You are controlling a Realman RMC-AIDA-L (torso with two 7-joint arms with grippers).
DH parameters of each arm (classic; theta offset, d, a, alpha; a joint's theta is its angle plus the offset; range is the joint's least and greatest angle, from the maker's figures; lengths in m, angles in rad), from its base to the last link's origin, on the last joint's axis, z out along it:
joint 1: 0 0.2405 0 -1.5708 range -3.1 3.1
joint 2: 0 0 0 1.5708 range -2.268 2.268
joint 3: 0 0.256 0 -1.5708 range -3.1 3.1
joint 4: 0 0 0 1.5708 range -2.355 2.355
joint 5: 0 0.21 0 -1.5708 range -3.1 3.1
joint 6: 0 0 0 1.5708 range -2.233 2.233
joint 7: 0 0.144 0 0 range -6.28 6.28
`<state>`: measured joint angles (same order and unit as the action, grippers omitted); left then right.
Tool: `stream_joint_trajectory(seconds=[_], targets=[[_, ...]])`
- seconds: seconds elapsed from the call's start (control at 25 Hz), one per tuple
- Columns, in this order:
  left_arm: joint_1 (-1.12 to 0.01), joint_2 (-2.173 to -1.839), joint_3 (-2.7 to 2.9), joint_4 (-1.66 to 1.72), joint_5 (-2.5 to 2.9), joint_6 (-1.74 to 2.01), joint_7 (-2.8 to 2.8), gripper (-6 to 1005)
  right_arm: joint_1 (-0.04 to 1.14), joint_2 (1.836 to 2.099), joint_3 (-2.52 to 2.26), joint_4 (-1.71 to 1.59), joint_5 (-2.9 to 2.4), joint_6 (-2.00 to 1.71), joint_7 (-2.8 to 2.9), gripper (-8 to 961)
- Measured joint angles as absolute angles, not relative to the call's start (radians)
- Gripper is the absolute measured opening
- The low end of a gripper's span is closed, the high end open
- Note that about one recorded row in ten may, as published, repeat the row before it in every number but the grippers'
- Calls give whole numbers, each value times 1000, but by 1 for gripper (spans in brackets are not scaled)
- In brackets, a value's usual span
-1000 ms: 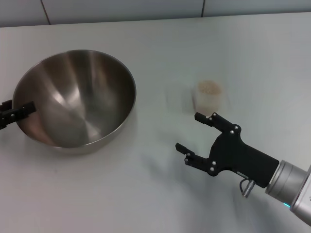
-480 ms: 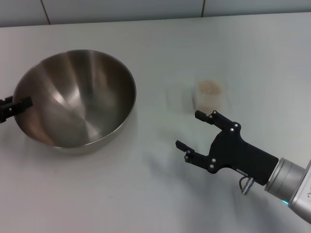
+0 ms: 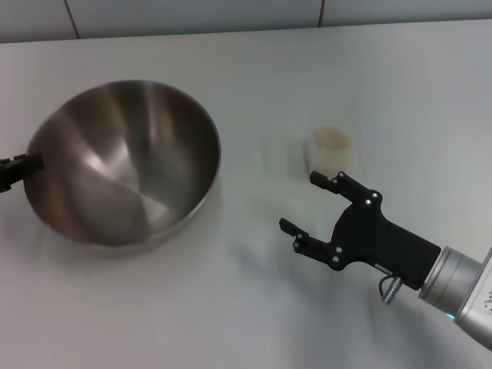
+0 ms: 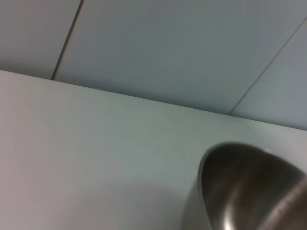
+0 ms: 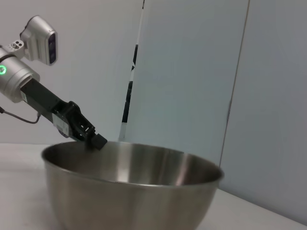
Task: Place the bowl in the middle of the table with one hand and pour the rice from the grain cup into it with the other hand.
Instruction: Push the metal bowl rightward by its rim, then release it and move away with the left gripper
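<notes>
The steel bowl point(image 3: 127, 165) sits at the left of the white table point(image 3: 231, 307), tipped slightly. My left gripper point(image 3: 19, 169) is closing on the bowl's left rim. The right wrist view shows its fingertip point(image 5: 93, 139) on the rim of the bowl point(image 5: 129, 191). The bowl's rim also shows in the left wrist view point(image 4: 249, 191). The clear grain cup point(image 3: 332, 154) stands right of centre with rice point(image 3: 332, 138) inside. My right gripper point(image 3: 300, 201) is open and empty, just in front of the cup and not touching it.
A grey panelled wall point(image 3: 192, 15) runs along the table's far edge. Bare tabletop lies between the bowl and the cup.
The bowl has tipped and its right edge has shifted a little to the right. The left gripper's tip has drawn slightly left. The right gripper has barely moved.
</notes>
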<state>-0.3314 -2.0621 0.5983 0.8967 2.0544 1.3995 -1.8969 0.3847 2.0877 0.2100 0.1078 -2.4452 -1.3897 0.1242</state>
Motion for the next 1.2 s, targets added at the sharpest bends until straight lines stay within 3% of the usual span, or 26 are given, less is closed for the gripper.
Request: stream_joint_trajectory(seconds=[0.4,1.2], targets=[[-333,-2063,658,898,2054,1396,-1898,93,385,2088,210,104,-2445,-1389,124,795],[-347,-2067,758,990,2051,1380,-1964,42,394,2086,212,104,-2445,-1368,124,795]])
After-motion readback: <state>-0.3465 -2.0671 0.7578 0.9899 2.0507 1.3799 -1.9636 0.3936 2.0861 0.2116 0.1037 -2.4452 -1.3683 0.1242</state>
